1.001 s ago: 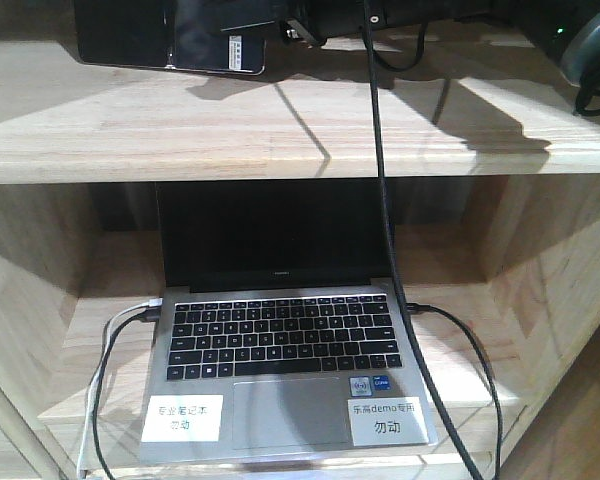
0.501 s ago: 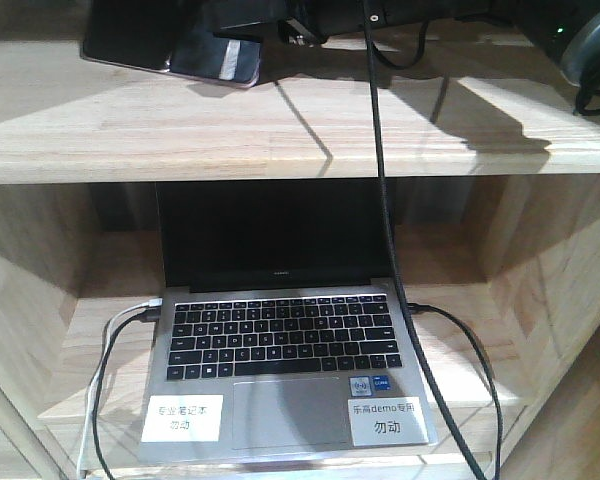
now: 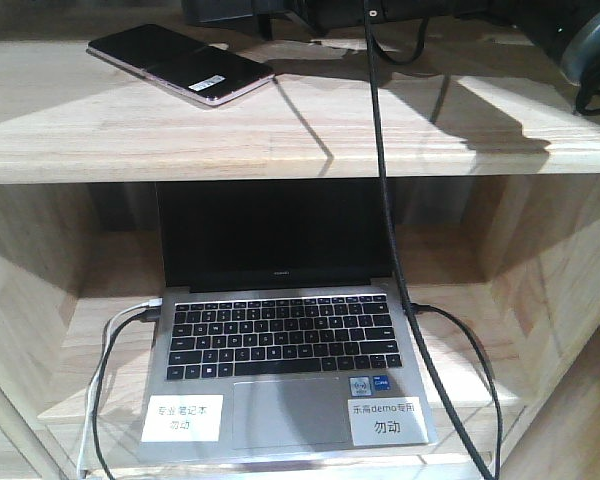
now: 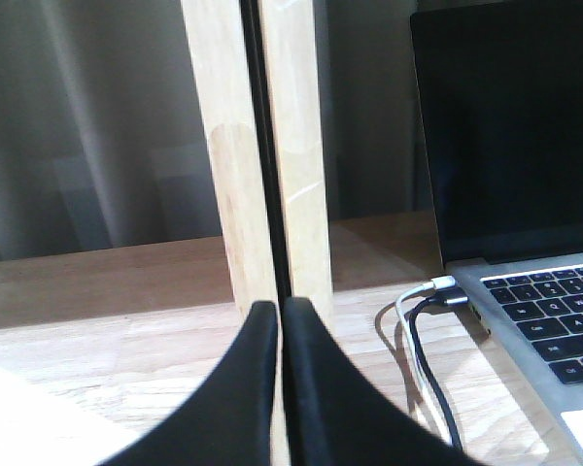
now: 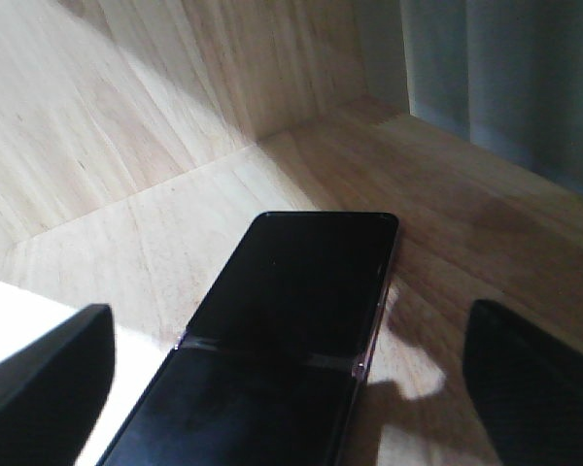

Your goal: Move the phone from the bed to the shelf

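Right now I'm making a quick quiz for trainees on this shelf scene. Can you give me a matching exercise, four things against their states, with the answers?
Things:
1. phone
2. laptop
3. left pincer
4. right pincer

States:
A. open, fingers spread on either side of the phone
B. shut, fingers pressed together
C. lying flat on the upper board of the shelf
D. lid up, screen dark, cables plugged in on both sides

Pairs: 1-C, 2-D, 3-B, 4-A
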Available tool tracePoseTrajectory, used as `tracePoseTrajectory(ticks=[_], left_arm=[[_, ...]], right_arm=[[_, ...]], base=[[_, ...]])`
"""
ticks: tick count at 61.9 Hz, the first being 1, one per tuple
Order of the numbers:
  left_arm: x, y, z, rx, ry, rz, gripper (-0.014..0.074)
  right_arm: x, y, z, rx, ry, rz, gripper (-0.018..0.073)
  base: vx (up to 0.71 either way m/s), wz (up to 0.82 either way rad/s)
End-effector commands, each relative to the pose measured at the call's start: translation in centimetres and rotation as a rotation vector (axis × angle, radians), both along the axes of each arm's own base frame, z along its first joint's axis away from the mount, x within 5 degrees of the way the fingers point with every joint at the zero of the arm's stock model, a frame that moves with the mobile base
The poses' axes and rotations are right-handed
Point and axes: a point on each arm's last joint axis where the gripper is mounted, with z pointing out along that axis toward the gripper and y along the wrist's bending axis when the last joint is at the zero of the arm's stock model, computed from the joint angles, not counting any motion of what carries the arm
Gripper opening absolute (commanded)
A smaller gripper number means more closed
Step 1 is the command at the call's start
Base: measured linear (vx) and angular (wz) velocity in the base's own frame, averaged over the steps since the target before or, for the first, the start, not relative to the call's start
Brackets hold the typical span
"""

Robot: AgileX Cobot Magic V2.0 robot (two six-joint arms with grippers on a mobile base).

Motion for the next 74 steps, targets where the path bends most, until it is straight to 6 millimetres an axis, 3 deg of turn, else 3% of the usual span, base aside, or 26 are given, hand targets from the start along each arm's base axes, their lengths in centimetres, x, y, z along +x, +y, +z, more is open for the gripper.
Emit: tracePoseTrajectory(ticks=[1,14,24,31,42,58,74], left_arm=[[-0.1,-0.1,1.6,-0.009,-0.108,-0.006,0.0001],[-0.1,-0.1,1.6,-0.009,-0.108,-0.006,0.0001],[-0.1,-0.1,1.6,-0.009,-0.108,-0.006,0.0001],[-0.1,-0.1,1.6,-0.009,-0.108,-0.006,0.0001],[-0.1,-0.1,1.6,-0.009,-0.108,-0.006,0.0001],[-0.1,-0.1,1.6,-0.009,-0.108,-0.006,0.0001],[-0.1,-0.1,1.6,-0.009,-0.108,-0.006,0.0001]], right_arm=[[-1.9,-0.5,3.9,0.088,-0.084,-0.011,0.0714],[-2.4,-0.6,4.4,0.083,-0.093,0.005,0.0652],[-3.6,-1.1,5.8,0.082,-0.119,0.002,0.0523],[-4.5,-1.6,6.7,0.051,-0.124,-0.024,0.0354],[-5.9,-2.5,8.1,-0.008,-0.159,-0.074,-0.0017],[-7.8,-3.4,9.8,-0.026,-0.198,-0.112,-0.0004],[-9.3,-5.2,11.3,-0.118,-0.213,-0.271,-0.0004]], base=[[0.0,0.0],[0.0,0.0],[0.0,0.0],[0.0,0.0],[0.0,0.0],[0.0,0.0],[0.0,0.0]])
